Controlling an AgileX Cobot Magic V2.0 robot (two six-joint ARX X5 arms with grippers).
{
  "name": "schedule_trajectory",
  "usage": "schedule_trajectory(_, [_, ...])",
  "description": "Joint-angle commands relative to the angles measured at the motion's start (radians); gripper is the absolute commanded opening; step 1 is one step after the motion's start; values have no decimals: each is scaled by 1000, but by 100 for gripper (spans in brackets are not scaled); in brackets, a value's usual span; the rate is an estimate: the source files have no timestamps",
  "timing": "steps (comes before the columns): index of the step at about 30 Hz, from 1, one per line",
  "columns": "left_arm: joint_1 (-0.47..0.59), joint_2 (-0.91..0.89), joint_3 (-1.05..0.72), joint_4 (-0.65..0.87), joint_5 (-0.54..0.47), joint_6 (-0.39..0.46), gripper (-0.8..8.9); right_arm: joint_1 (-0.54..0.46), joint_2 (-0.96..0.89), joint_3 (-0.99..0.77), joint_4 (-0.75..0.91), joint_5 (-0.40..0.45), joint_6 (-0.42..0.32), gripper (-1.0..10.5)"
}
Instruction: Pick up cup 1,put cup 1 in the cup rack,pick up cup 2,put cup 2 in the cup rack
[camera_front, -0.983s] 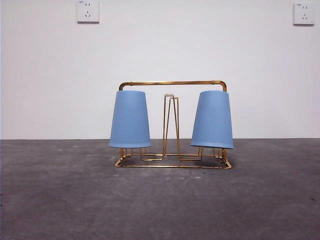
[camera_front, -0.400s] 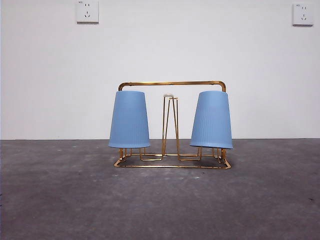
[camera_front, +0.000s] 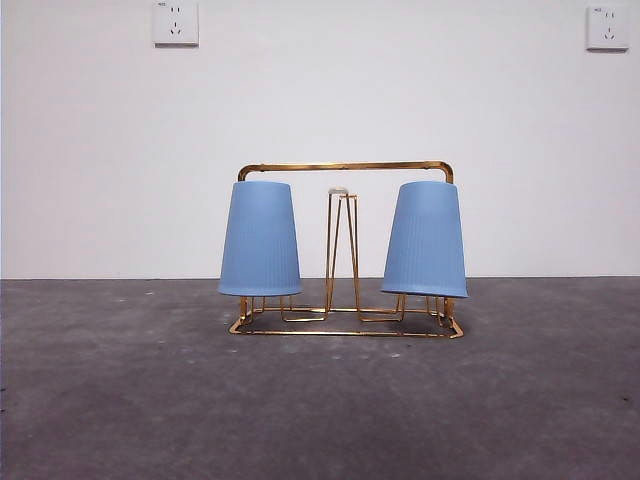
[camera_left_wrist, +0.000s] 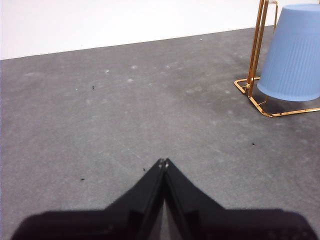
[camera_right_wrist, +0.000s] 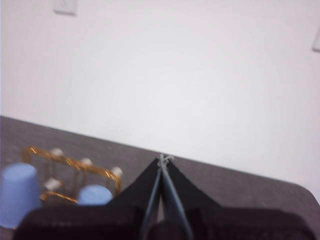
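Two blue ribbed cups hang upside down on the gold wire cup rack (camera_front: 345, 168) in the middle of the table: one cup (camera_front: 260, 238) on the left pegs, the other cup (camera_front: 425, 239) on the right pegs. The left wrist view shows one cup (camera_left_wrist: 295, 52) and a corner of the rack (camera_left_wrist: 255, 55) off to one side, well away from my left gripper (camera_left_wrist: 163, 162), which is shut and holds nothing. My right gripper (camera_right_wrist: 163, 158) is shut and empty, raised high with both cups (camera_right_wrist: 19, 187) (camera_right_wrist: 95, 194) and the rack (camera_right_wrist: 75, 162) far below.
Grey table surface (camera_front: 320, 400) spreads around the rack. A white wall stands behind with two sockets (camera_front: 175, 22) (camera_front: 608, 26) high up. No arm shows in the front view.
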Motion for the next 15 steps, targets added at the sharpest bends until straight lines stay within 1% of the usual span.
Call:
schedule_trajectory(1, [3,0,-11,6,3,-10,-3,-22,-76,-209,114,1,-18,4])
schedule_trajectory(4, [3,0,-11,7,3,-10,-3,-35,-148,-392,224,10,-9,4])
schedule_trajectory(6, [3,0,-11,7,3,-10,-3,-37,-192,-495,264,34,-1,4])
schedule_trajectory(9, [3,0,-11,6,3,-10,-3,-37,-261,-621,268,114,5,4])
schedule_trajectory(12, [3,0,-11,6,3,-10,-3,-37,-331,-721,268,203,28,4])
schedule_trajectory(14, [3,0,-11,6,3,-10,-3,-37,-378,-774,269,239,57,4])
schedule_trajectory(15, [3,0,-11,7,3,-10,-3,-37,-374,-797,285,251,76,4])
